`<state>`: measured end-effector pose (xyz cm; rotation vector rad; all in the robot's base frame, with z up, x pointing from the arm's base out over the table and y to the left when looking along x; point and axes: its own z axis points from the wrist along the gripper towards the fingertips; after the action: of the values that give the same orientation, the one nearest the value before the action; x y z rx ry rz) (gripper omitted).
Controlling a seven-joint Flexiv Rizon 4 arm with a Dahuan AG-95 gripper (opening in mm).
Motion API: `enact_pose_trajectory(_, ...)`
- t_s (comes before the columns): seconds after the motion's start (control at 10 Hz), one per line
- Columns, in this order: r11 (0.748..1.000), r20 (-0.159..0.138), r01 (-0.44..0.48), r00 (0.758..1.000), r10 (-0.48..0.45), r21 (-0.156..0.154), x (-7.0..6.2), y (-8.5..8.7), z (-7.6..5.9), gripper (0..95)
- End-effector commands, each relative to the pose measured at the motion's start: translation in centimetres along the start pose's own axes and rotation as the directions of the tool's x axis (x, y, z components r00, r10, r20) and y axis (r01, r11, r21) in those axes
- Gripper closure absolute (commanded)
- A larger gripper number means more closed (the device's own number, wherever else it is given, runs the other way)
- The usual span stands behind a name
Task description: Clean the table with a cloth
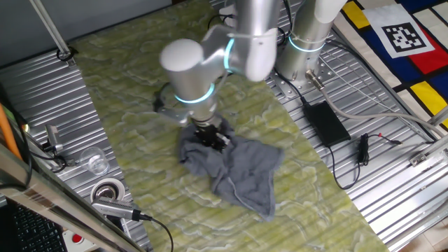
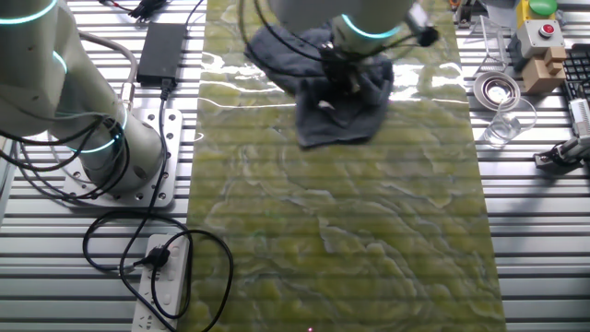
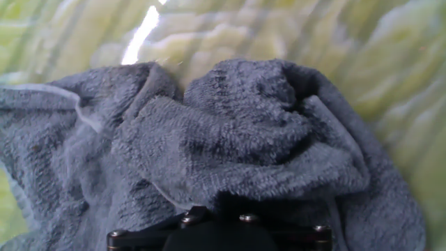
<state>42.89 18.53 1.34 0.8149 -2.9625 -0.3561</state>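
The tool point(image 1: 212, 135) presses into the bunched cloth point(image 1: 234, 168) on the bench point(image 2: 369, 240), apparently clamped on it. Wiping appears underway; next, sweep across the unwiped marbled surface.

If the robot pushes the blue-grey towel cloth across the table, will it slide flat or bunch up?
The blue-grey terry cloth already lies in soft folds, so it is probably floppy and will bunch ahead of the gripper rather than slide flat. Its looped pile looks grippy, so it will likely drag, not slip, on the glossy yellow-green marbled table.

table point(image 2: 341, 240): open below cloth point(image 2: 336, 97) | glass point(image 2: 504, 123), tape roll point(image 2: 496, 89) flank right
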Motion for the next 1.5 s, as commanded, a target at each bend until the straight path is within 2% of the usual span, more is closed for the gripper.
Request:
enact_pose_trajectory(0.1, 0.998, 0.001, -0.069, 0.998, 0.069, 0.007, -0.1, 3.0, 0.6, 95.0)
enact_pose_trajectory(0.3, 0.994, 0.003, -0.112, 0.994, 0.111, 0.008, -1.1, 4.5, 0.8, 95.0)
enact_pose_trajectory(0.5, 0.988, 0.018, -0.152, 0.988, 0.152, 0.012, -2.8, 5.6, 1.3, 95.0)
enact_pose_trajectory(0.8, 0.983, 0.052, -0.184, 0.982, 0.183, 0.023, -5.6, 6.2, 2.5, 95.0)
enact_pose_trajectory(0.9, 0.985, 0.032, -0.169, 0.985, 0.168, 0.022, -6.6, 5.6, 2.2, 95.0)
enact_pose_trajectory(1.0, 0.988, 0.023, -0.153, 0.988, 0.152, 0.022, -7.5, 4.7, 1.4, 95.0)
enact_pose_trajectory(1.1, 0.990, 0.005, -0.140, 0.990, 0.140, 0.009, -8.5, 3.6, 0.4, 95.0)
enact_pose_trajectory(1.3, 0.996, -0.010, -0.079, 0.997, 0.080, 0.051, -10.0, 1.8, -0.6, 95.0)
enact_pose_trajectory(1.4, 0.998, -0.014, -0.042, 0.999, 0.043, 0.056, -10.6, 0.0, -1.0, 95.0)
enact_pose_trajectory(1.5, 0.998, -0.016, -0.032, 0.999, 0.033, 0.056, -10.7, -0.7, -1.1, 95.0)
